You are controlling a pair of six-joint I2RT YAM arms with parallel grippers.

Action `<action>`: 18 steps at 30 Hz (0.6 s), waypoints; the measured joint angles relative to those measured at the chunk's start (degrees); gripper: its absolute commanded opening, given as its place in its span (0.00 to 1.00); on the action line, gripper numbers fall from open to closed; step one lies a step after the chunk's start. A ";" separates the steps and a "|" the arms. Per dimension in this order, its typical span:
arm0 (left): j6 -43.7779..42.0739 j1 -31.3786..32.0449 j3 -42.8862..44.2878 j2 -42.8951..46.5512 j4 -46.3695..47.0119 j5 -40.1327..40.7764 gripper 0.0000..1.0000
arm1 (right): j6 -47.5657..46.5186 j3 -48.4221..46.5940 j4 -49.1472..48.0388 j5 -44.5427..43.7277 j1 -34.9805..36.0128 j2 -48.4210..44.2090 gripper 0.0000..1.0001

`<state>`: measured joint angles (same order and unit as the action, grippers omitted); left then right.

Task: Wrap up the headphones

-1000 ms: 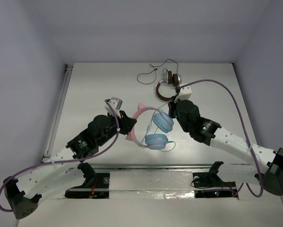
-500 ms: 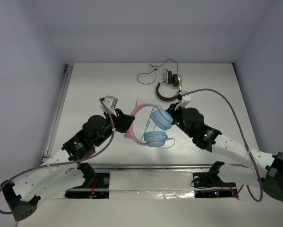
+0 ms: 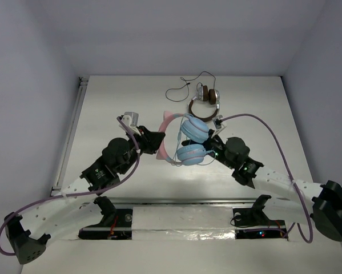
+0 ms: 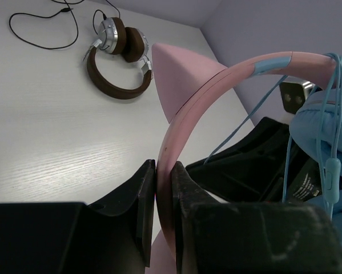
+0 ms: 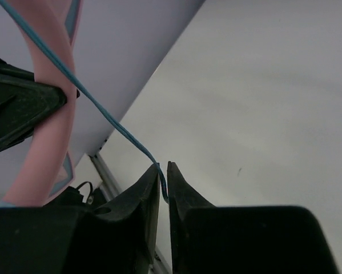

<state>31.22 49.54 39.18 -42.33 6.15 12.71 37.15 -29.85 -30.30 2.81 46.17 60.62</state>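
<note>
The headphones [image 3: 192, 130] hang above the table's middle, with a pink cat-ear headband [image 4: 216, 80] and light blue ear cups [image 3: 190, 153]. My left gripper [image 3: 155, 141] is shut on the headband, which stands pinched between its fingers in the left wrist view [image 4: 164, 171]. My right gripper [image 3: 210, 149] reaches in between the two ear cups. Its jaws [image 5: 163, 171] stand a narrow crack apart. The thin blue cable [image 5: 102, 108] runs down into that crack and lies against the left finger, looking loose rather than pinched.
Brown-and-silver headphones [image 3: 205, 104] lie at the back of the table, close behind the held pair, with their black cable [image 3: 179, 91] looping to the left. A metal rail [image 3: 71, 131] runs along the table's left edge.
The left arm lifted the headphones a little. The ear cups now stack nearer the right gripper. The right jaws have parted slightly round the cable.
</note>
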 measured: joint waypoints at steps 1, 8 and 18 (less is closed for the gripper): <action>0.48 0.00 -0.35 -0.39 0.87 0.00 0.00 | 0.68 0.57 -1.01 0.76 -0.02 0.61 0.18; 1.51 0.02 -0.96 -1.33 2.84 -0.04 0.00 | 2.80 2.80 -4.85 3.06 -0.02 3.37 0.26; 2.16 0.00 -0.94 -1.92 4.37 -0.42 0.00 | 2.91 3.30 -9.88 3.65 -0.02 6.62 0.24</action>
<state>33.39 49.54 38.24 -44.25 10.52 12.29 40.05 -26.55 -40.18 6.46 46.15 67.24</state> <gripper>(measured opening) 0.102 0.253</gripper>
